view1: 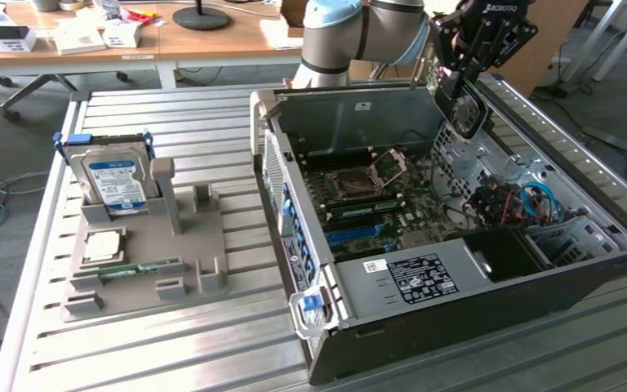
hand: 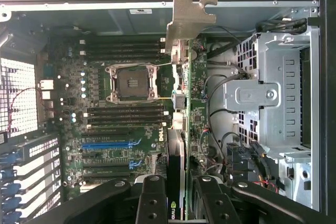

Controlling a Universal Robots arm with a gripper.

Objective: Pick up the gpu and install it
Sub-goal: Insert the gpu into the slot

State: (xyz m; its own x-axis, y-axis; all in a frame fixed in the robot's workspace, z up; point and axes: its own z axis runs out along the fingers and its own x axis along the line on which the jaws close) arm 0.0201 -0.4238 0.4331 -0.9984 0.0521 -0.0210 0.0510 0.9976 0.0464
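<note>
Grip: black two-finger gripper (hand: 177, 184) clamps the dark grey-black flat gpu card (hand: 178, 150) edge-on between its pads.
Position: gpu hangs over the open black computer case (view1: 488, 314), toward its far side on the exterior view's right.
Risk: a tilted card may miss the blue slot (hand: 107, 144), and the silver bracket (hand: 190, 17) may snag the case wall.
Exterior view: shows the card's height above the green motherboard (view1: 374, 204).
Wrist view: shows how the card lines up with the slots.

Bright, even light across the table (view1: 183, 351) — dim shadow inside the computer case (view1: 488, 335), washed-out glare beyond its wall
</note>
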